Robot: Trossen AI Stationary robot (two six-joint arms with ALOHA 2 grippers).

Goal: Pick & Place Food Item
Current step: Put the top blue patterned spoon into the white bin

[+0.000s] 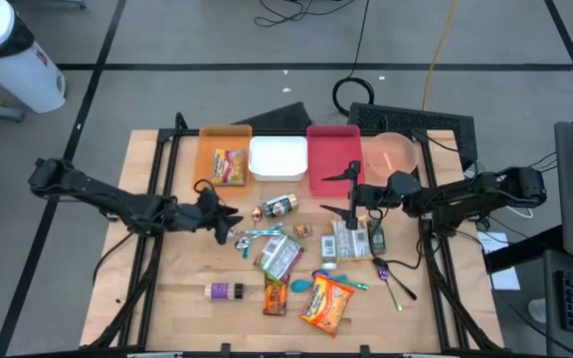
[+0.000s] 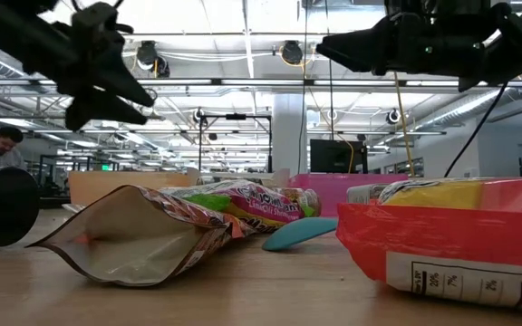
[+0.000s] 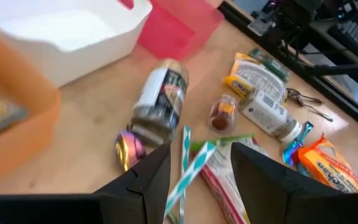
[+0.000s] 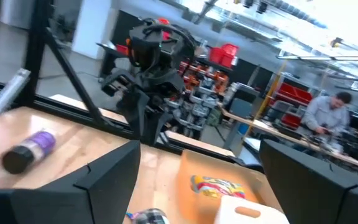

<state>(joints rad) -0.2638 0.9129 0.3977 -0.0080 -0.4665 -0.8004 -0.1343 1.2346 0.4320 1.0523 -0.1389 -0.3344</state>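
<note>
Overhead, both grippers apparently open, empty.

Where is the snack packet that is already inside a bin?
In the high view, the snack packet lies in the orange bin, the leftmost of the bins at the table's far edge, beside the white bin.

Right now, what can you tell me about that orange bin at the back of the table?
The orange bin is a shallow rectangular tray, apparently plastic, sitting flat at the table's far edge. It is the leftmost of a row of containers, directly beside the white bin; whether they touch is unclear. One yellow snack packet lies inside. Neither gripper touches it; the left gripper hangs nearer the camera side of it.
</note>
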